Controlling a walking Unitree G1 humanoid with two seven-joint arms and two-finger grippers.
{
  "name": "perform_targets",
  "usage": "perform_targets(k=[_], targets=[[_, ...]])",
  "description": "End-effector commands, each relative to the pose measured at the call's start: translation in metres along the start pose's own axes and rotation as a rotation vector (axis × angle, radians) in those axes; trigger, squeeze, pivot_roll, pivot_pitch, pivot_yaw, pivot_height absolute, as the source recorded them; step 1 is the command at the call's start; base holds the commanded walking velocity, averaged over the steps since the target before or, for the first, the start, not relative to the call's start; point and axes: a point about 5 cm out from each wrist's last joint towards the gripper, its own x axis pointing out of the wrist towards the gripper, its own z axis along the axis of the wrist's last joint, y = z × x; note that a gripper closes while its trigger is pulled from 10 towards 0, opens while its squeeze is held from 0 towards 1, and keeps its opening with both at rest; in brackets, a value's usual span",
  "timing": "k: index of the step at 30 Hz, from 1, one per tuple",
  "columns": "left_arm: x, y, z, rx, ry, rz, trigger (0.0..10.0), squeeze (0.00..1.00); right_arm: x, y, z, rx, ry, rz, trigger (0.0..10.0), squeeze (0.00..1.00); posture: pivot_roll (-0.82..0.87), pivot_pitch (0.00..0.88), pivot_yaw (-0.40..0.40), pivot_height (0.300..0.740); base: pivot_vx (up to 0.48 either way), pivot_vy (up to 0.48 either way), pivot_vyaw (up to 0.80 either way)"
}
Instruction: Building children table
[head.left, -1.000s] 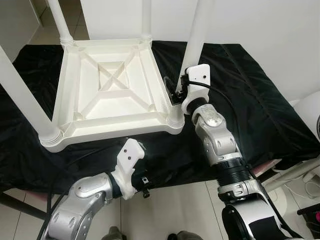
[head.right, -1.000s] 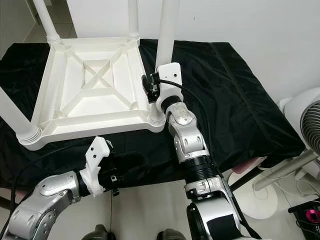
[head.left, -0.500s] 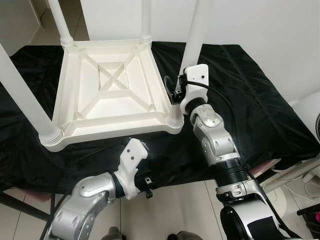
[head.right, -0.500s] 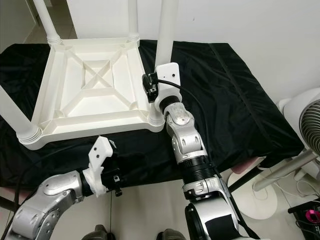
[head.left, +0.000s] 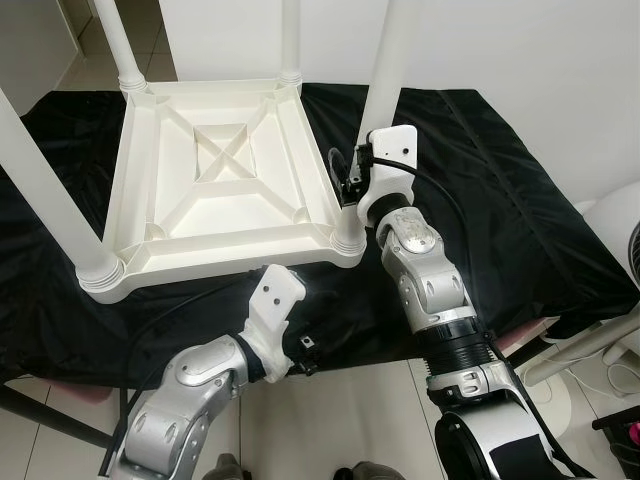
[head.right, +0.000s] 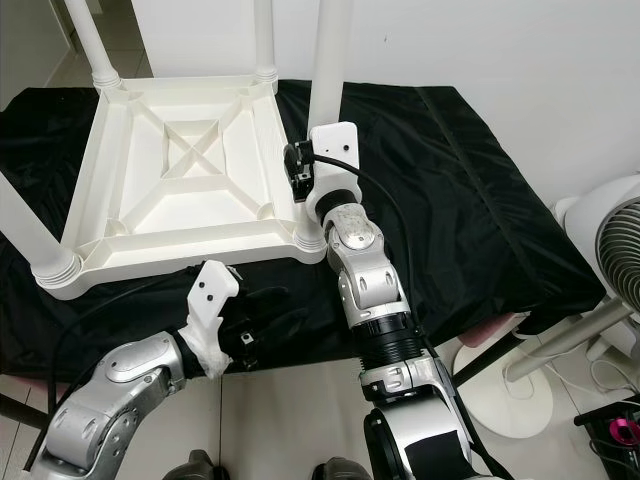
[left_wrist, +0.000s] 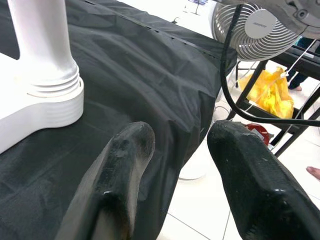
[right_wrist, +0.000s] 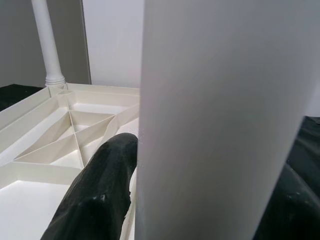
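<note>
Since a second ago, left claw (head.right: 262, 322) has advanced onto the black-draped worktop (head.left: 520, 200), fingers apart and empty, short of the upturned children's table (head.left: 215, 190). Right claw (head.left: 350, 185) remains clamped round the near-right leg (head.left: 385, 60), just above its socket; seating appears unfinished.

The fan (left_wrist: 260, 32) has a small gray badge in the middle with tiny letters on it, but they are too blurry to read.
</note>
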Motion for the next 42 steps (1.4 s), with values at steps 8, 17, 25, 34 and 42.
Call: perform_targets(k=[8,17,25,34,42], targets=[[0.009,-0.008,0.006,0.051,0.025,-0.028,10.0,0.00,-0.003,-0.008,-0.009,0.260,0.063,-0.086,10.0,0.00,-0.06,0.044,-0.037,0.740,0.000,0.000,0.00],[0.010,-0.009,0.012,0.056,0.010,-0.025,10.0,0.00,0.001,-0.014,-0.011,0.483,0.083,-0.083,10.0,0.00,-0.05,0.053,-0.036,0.740,0.000,0.000,0.00],[0.012,-0.009,0.014,0.063,0.004,-0.017,10.0,0.00,0.008,-0.015,-0.009,0.686,0.086,-0.058,10.0,0.00,-0.05,0.060,-0.036,0.740,0.000,0.000,0.00],[0.019,-0.013,0.015,0.049,0.001,-0.032,10.0,0.00,0.009,-0.011,-0.008,0.850,0.074,-0.026,10.0,0.00,-0.05,0.066,-0.038,0.740,0.000,0.000,0.00],[0.031,-0.019,0.015,0.018,-0.006,-0.069,10.0,0.00,0.002,-0.020,-0.016,1.179,0.023,-0.021,10.0,0.00,-0.06,0.076,-0.037,0.740,0.000,0.000,0.00]])
